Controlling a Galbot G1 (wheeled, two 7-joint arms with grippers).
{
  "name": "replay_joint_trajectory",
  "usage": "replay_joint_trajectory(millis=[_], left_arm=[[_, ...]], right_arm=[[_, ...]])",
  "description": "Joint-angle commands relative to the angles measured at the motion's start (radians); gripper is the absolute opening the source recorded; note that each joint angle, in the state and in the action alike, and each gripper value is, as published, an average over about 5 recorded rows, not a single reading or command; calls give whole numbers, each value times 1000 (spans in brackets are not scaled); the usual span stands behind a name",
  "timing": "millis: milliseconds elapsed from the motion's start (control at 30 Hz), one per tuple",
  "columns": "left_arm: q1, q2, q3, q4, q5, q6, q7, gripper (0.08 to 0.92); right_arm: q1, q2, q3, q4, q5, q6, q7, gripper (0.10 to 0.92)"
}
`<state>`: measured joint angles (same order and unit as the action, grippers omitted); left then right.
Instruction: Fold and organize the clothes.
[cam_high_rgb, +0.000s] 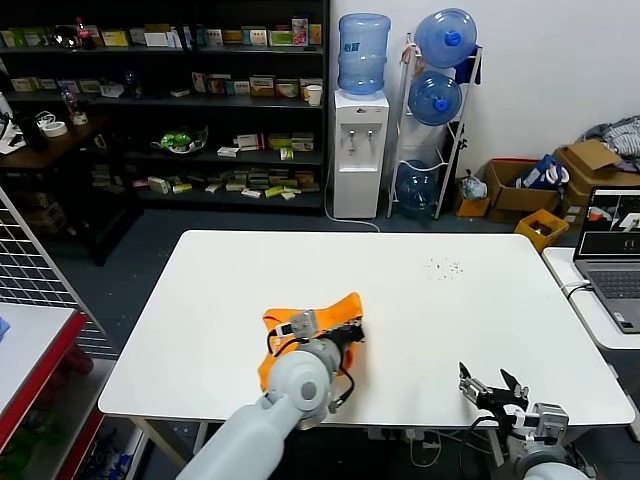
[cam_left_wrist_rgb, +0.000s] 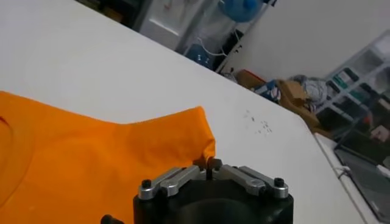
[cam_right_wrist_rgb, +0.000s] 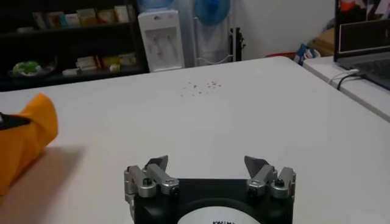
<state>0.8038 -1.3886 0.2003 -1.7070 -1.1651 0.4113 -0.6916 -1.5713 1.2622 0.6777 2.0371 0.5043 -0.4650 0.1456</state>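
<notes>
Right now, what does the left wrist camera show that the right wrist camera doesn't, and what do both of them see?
Only the left wrist view shows the left gripper, shut on a corner of the orange T-shirt, with the cloth partly lifted.

Only the right wrist view shows the right gripper, open and empty, low over the bare white table, plus the laptop on the next desk.

Both see the orange T-shirt, the white table, the small dark specks on it and the water dispenser beyond.

A white table (cam_high_rgb: 430, 330) carries a bunched orange T-shirt (cam_high_rgb: 325, 312) and scattered dark specks (cam_high_rgb: 445, 267).
</notes>
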Motion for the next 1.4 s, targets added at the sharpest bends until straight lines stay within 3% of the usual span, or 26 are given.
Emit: replay_joint_trajectory(millis=[33,367,533,633,733,900,1033,1200,1400], left_arm=[[-71,-178,102,141,70,0,10,104],[-27,-189,85,123,165,-24,104,111],[64,-131,17,-20,228,-57,173,221],[195,-59,-87,-139,322,-96,269,308],[384,43,-238,-235,436,-175,417,395],[714,168,-473,-291,673,-371,671,533],[847,122,-598,-276,783,-507,747,637],[901,9,-706,-252,827,-650,815,777],[942,-12,-793,-229,829,-798,888,822]], right_arm=[[-9,0,18,11,9,-5,4,823],[-75,-60,102,67,-3,64,-120,823],[-122,-116,147,97,11,152,-220,823],[-131,-122,141,95,12,203,-259,823],[-119,-109,112,82,-5,257,-278,823],[-99,-72,61,41,-69,319,-309,823],[-84,-35,38,-25,-128,360,-310,823],[-71,17,68,-150,-221,506,-356,823],[-55,137,139,-203,-330,692,-382,823]])
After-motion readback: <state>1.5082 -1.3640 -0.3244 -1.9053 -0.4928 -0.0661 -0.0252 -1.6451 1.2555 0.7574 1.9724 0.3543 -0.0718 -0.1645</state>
